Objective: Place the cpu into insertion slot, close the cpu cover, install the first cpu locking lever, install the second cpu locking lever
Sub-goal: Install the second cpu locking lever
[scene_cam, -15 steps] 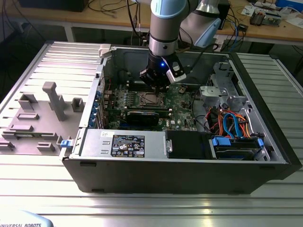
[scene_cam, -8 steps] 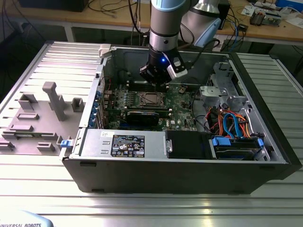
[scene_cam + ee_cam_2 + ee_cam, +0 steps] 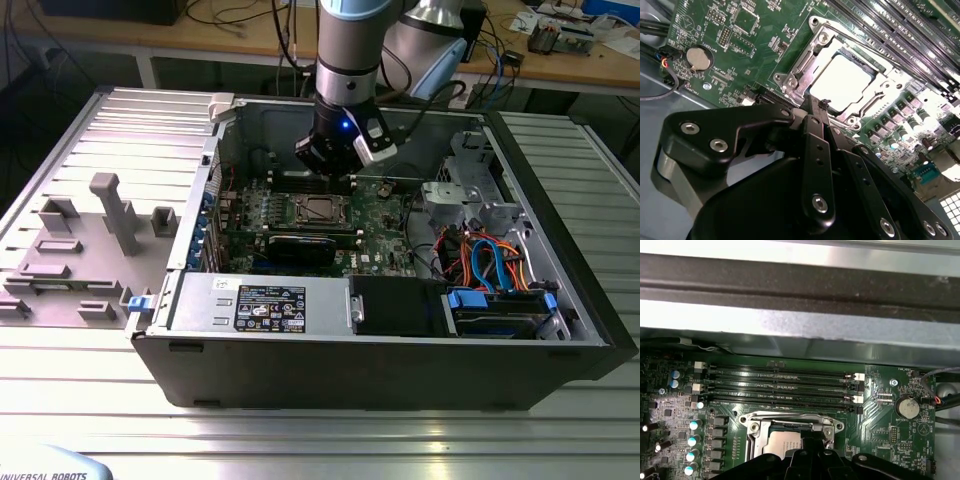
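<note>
Silver cpu [image 3: 847, 82] flat in insertion slot [image 3: 790, 75]

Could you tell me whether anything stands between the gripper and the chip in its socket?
Nothing visible does. The gripper hangs just beside the socket, and the chip lies in it under the closed metal cover, its shiny top in plain sight.

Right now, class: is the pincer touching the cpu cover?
Cannot tell. In the second wrist view the pincer tips overlap the cpu cover edge, but no contact or gap shows plainly.
</note>
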Available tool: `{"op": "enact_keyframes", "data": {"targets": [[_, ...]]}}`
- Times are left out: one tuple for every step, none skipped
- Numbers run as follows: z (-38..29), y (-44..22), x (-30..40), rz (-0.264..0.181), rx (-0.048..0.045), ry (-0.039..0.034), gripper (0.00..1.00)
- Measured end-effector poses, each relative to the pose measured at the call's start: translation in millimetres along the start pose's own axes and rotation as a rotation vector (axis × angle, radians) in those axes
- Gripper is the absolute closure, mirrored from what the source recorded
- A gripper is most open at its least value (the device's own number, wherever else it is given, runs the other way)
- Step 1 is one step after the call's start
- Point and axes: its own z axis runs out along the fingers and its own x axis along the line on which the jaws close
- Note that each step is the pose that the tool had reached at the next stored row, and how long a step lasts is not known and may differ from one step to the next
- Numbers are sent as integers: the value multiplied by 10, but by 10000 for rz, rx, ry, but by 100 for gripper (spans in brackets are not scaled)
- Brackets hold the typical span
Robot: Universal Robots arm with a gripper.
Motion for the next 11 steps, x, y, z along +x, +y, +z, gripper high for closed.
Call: {"op": "enact_keyframes", "data": {"targets": [[-1,-9,1,0,0,1,89],[-1,-18,1,0,0,0,89],[-1,-25,2,-1,-1,-1,89],[-2,-26,2,1,0,0,89],[-2,-28,2,-1,0,0,89],[-2,-30,2,0,0,0,89],[-2,-30,2,0,0,0,89],[-2,-30,2,-1,0,0,89],[-2,-31,2,0,0,0,89],[-3,-34,2,-2,0,0,89],[-3,-38,2,-3,0,1,89]]}}
